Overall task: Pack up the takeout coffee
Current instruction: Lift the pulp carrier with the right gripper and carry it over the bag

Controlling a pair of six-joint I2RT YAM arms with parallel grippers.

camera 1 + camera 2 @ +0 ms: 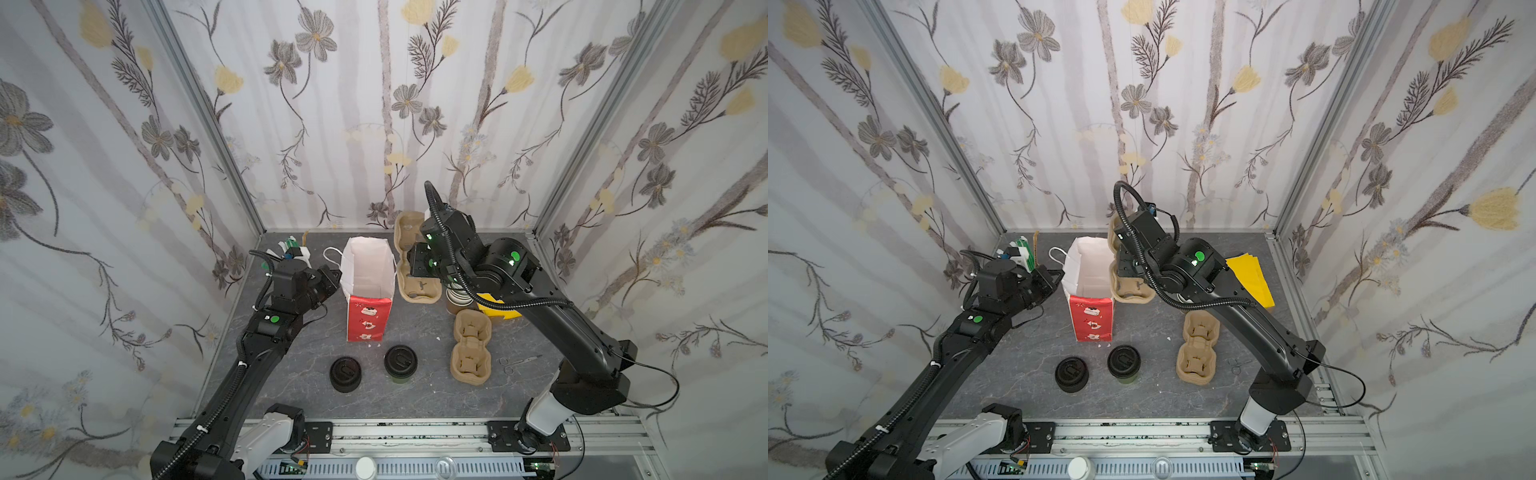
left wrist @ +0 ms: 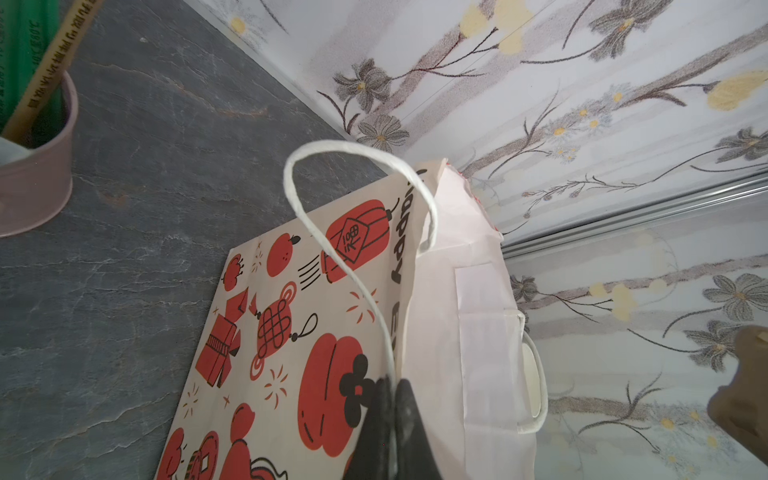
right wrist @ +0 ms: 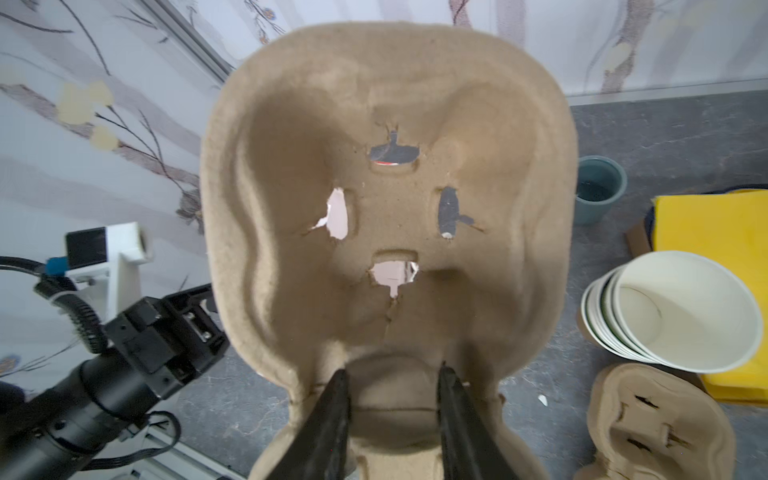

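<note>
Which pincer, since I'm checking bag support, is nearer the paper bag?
Left. The left pincer clamps the rim of the paper bag; the right pincer grips a pulp cup carrier beside it.

Item: takeout coffee (image 1: pixel 400 363) (image 1: pixel 1123 362), a single small paper cup.
Lid: round, black plastic, seated on the rim, with a raised curved mark on top.
Side: olive-brown, only a sliver showing beneath the lid in both top views.
Pose: upright, standing free on the grey tabletop (image 1: pixel 419 401).
From the left gripper (image 1: pixel 334 274) jaws: well apart, nearer the front rail and off to the right.
From the right gripper (image 1: pixel 411 266) jaws: well apart, almost straight toward the front rail.
Contact: neither pair of jaws touches it.
</note>
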